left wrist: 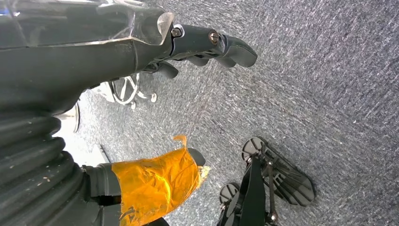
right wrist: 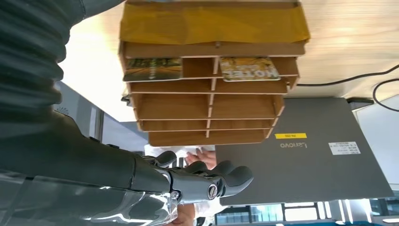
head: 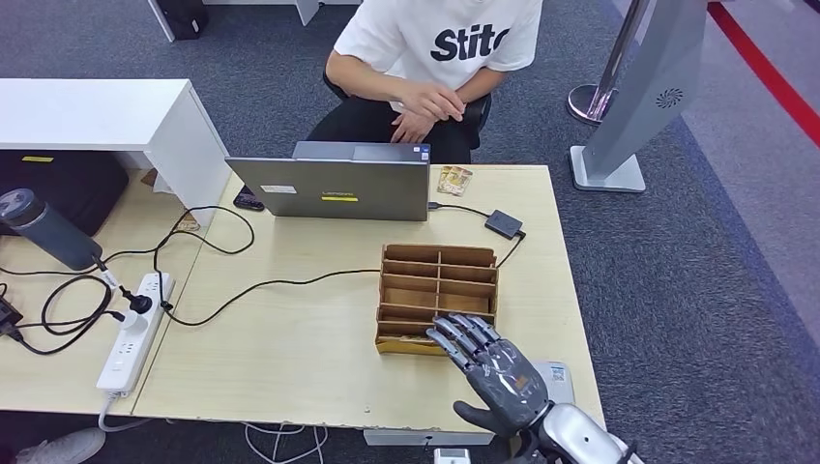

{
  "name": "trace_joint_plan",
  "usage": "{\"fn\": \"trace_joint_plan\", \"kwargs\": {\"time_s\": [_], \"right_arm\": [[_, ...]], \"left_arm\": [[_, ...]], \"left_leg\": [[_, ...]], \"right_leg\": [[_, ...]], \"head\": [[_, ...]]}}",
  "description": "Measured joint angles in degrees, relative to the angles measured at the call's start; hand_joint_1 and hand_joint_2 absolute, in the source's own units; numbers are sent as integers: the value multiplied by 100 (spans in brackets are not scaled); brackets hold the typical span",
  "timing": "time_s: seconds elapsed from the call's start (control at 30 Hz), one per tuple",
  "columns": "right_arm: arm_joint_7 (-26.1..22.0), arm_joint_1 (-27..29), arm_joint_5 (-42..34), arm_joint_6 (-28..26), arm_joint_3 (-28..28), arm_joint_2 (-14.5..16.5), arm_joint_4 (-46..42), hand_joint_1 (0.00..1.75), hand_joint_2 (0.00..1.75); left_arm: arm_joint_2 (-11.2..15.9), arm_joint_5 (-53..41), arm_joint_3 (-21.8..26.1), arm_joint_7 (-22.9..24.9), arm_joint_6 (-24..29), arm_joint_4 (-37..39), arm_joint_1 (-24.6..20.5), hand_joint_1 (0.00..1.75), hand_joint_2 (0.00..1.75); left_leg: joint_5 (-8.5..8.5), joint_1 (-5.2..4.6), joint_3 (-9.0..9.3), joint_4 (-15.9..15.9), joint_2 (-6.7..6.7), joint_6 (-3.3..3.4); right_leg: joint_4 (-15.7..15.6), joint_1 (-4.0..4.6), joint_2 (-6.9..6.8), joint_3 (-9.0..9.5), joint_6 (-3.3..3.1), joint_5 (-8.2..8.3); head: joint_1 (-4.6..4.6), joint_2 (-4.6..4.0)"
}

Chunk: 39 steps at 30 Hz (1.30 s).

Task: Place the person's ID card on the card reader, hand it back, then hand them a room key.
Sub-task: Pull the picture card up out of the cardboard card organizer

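Note:
A wooden organiser (head: 437, 290) with several compartments stands on the table, near its right front. My right hand (head: 488, 372) hovers over its near edge with fingers spread, holding nothing. In the right wrist view the organiser (right wrist: 209, 108) holds two printed key cards (right wrist: 153, 69) (right wrist: 248, 68) side by side in one row, and my right hand (right wrist: 188, 181) is apart from them. A small black card reader (head: 503, 223) lies behind the organiser, wired to the laptop (head: 338, 184). Small cards (head: 454, 179) lie at the table's far edge before the seated person (head: 425, 58). My left hand (left wrist: 141, 52) hangs above the carpet, fingers out, holding nothing.
A white power strip (head: 131, 329) and black cables lie on the table's left part, with a dark bottle (head: 43, 227) beyond them. A white desk (head: 97, 116) stands at the back left and a grey stand (head: 629, 106) at the back right. A flat white device (head: 558, 377) lies beside my right hand.

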Motion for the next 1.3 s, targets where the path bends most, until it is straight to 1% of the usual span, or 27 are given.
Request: {"fn": "trace_joint_plan", "kwargs": {"time_s": [0.23,0.57,0.83,1.03,1.3], "right_arm": [[113,-78,-9,87,61,303,311,0,175],[586,-93,205,74,32,689,552,0,175],[730,-91,338,74,-33,883,616,0,175],[895,-82,633,72,-154,1002,661,0,175],[1147,-55,1342,-61,-404,1219,748,0,175]], "left_arm": [[2,-45,0,0,1,0,1,0,175],[-4,-44,33,0,51,0,0,0,175],[-19,-44,96,0,81,0,1,0,175],[-24,-56,134,0,96,0,1,0,175],[-29,-151,180,0,99,0,0,0,175]], "left_leg": [[0,-2,-1,0,0,0],[0,0,1,0,0,0],[0,-1,1,0,0,0],[0,-1,1,0,0,0],[0,-1,1,0,0,0]], "right_leg": [[-2,-1,-1,2,1,0],[-1,-1,0,0,0,0],[-2,0,0,1,0,0],[-2,-1,0,0,0,0],[-2,-1,0,0,0,0]], "head": [[0,0],[-1,0],[0,0],[-1,0],[-1,0]]}}
